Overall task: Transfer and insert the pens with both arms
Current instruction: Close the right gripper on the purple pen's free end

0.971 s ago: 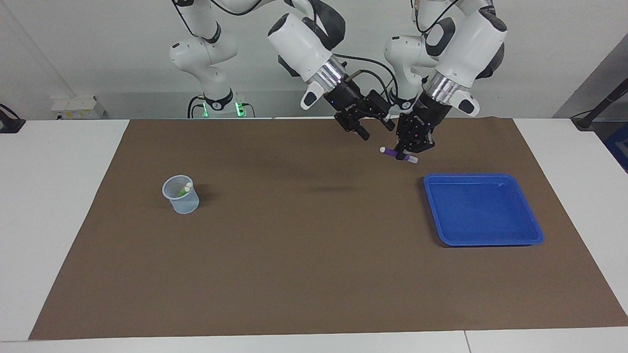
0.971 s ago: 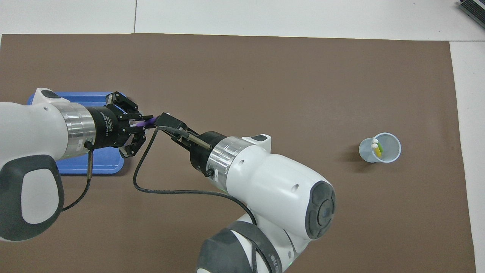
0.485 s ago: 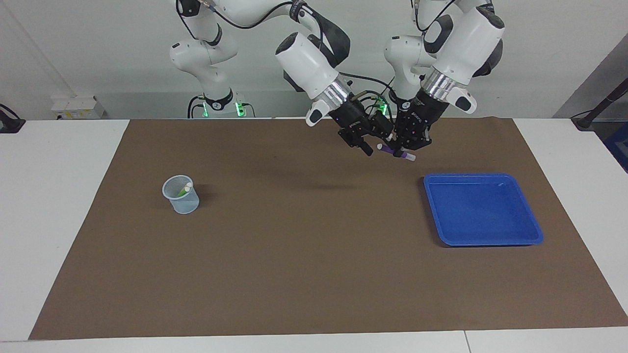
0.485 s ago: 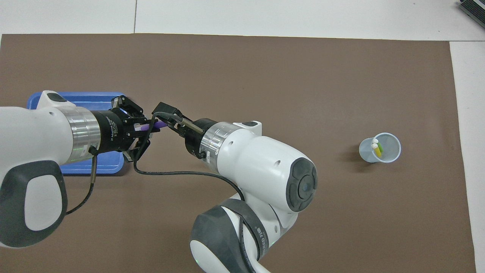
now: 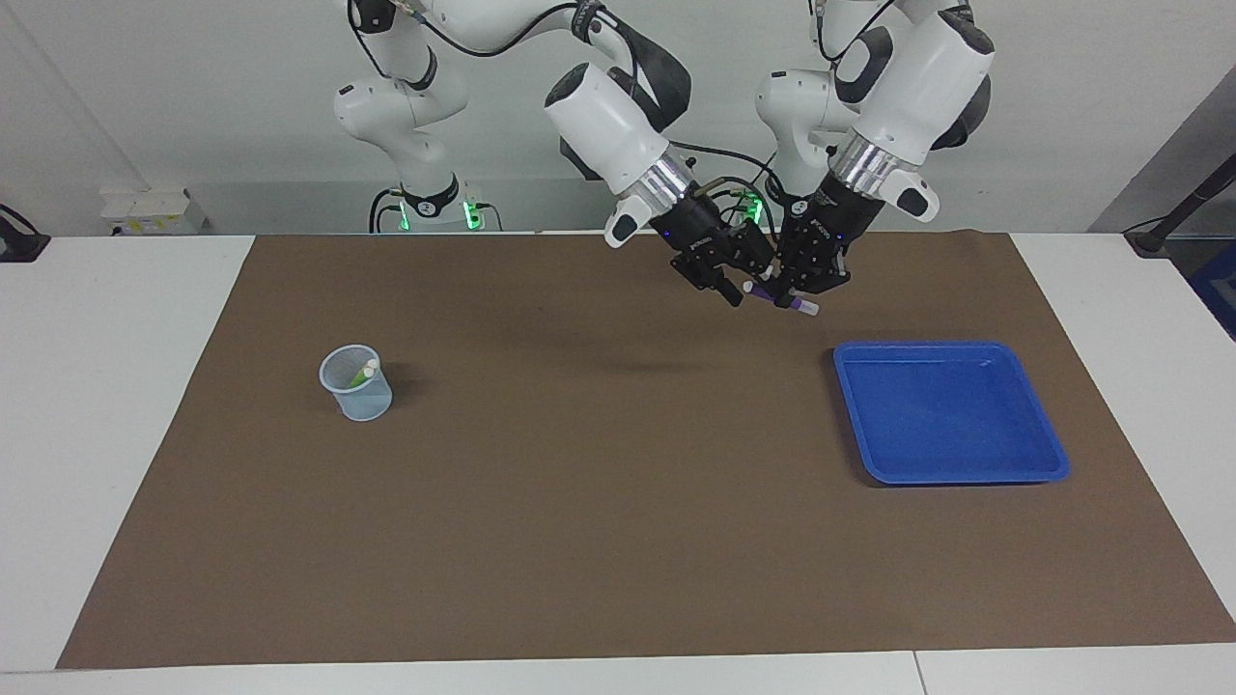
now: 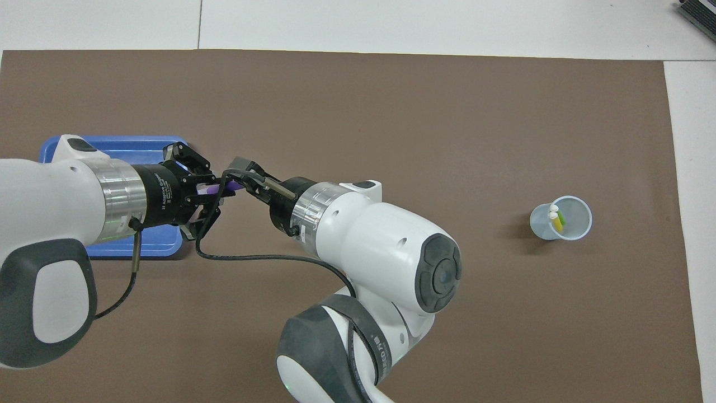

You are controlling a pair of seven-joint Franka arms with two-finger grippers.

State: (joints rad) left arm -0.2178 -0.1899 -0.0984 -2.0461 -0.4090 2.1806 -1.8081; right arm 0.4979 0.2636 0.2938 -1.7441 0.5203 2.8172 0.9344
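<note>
The purple pen (image 5: 763, 293) (image 6: 208, 190) hangs level in the air over the brown mat, beside the blue tray. My left gripper (image 5: 794, 294) (image 6: 215, 189) is shut on its middle. My right gripper (image 5: 748, 282) (image 6: 235, 180) has come in end-on, open, its fingers on either side of the pen's whitish end. A clear cup (image 5: 356, 383) (image 6: 561, 218) stands toward the right arm's end of the table. In it stand the yellow pen (image 6: 557, 223) and the green pen (image 6: 563, 219), pale caps up.
The blue tray (image 5: 946, 410) (image 6: 123, 144) lies with nothing in it at the left arm's end of the brown mat (image 5: 599, 502). My right arm's white base with green lights (image 5: 430, 208) stands at the table's robot edge.
My right gripper has moved in to the purple pen's whitish end and its fingers have narrowed around it. The left gripper has kept the pen, holding it at the same height.
</note>
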